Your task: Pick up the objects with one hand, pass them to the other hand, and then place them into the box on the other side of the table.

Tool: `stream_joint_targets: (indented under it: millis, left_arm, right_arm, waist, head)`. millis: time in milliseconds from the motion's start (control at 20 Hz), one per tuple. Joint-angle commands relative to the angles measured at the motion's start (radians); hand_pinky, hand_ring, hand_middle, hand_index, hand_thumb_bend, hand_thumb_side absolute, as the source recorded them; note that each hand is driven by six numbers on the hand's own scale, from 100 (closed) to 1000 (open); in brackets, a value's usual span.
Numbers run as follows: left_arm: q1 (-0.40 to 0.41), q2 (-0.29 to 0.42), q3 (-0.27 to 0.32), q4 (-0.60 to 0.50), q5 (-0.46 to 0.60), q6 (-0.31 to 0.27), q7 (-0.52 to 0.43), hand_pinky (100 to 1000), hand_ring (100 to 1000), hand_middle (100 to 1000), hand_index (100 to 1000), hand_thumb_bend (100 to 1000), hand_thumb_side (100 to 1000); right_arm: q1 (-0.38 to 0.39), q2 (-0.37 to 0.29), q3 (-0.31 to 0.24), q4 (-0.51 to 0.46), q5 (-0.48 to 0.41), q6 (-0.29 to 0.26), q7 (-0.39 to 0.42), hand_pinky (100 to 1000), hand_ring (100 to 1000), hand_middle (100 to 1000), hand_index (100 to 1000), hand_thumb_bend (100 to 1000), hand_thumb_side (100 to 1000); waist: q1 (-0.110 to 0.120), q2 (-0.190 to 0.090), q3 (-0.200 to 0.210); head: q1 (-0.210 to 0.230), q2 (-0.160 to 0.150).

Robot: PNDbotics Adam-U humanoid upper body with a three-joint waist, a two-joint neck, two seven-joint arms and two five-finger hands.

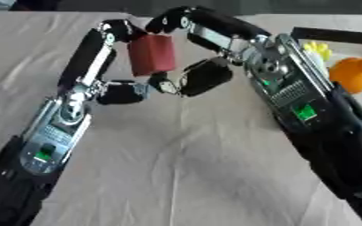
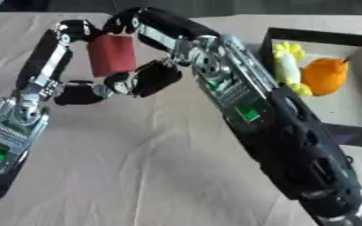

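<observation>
Hands are meeting above the beige table (image 1: 176, 176) around a red block (image 1: 152, 54): the left hand (image 1: 99, 66) is curling its fingers round the block's left side and the right hand (image 1: 207, 48) is wrapping it from above and the right. Beside the right arm, a black-rimmed box (image 2: 354, 39) is holding an orange fruit (image 2: 325, 76) and a yellow piece (image 2: 287, 66)

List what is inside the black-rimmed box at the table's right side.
Inside the black-rimmed box lie an orange rounded fruit and a pale yellow-tipped object. The right arm covers the box's near-left part.
</observation>
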Motion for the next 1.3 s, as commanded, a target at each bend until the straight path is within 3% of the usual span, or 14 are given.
stream_joint_targets:
  millis: [50,650,950,1000,1300]
  left_arm:
    - [-0.006,0.005,0.007,-0.024,0.006,-0.009,-0.001,726,646,512,498,101,100]
    - [-0.006,-0.001,0.001,-0.031,0.014,-0.030,-0.021,725,645,510,501,104,100]
    - [-0.007,-0.006,0.002,-0.025,0.018,-0.028,-0.019,724,644,509,505,118,100]
    - [-0.007,-0.006,0.002,-0.025,0.018,-0.028,-0.018,725,644,509,506,118,100]
    - [-0.009,-0.006,0.005,-0.026,0.017,-0.031,-0.011,723,643,508,505,122,100]
  right_arm:
    - [-0.022,0.006,-0.010,0.001,0.011,-0.005,0.009,949,886,829,889,339,305]
    - [-0.017,0.019,-0.010,0.008,-0.013,0.025,-0.046,946,866,797,841,275,315]
    - [-0.016,0.020,-0.007,0.009,-0.033,0.041,-0.083,939,825,714,707,184,268]
    - [-0.016,0.020,-0.007,0.009,-0.037,0.043,-0.086,938,812,684,674,134,238]
    - [-0.017,0.020,-0.006,0.012,-0.042,0.038,-0.073,937,805,667,686,112,134]
  waist:
    - [0.000,-0.035,0.002]
    - [0.001,-0.033,0.005]
    - [0.002,-0.032,0.004]
    - [0.002,-0.032,0.005]
    - [0.002,-0.033,0.005]
  head:
    - [-0.003,0.001]
    - [-0.005,-0.002]
    - [-0.004,-0.001]
    - [-0.004,-0.002]
    - [-0.003,-0.002]
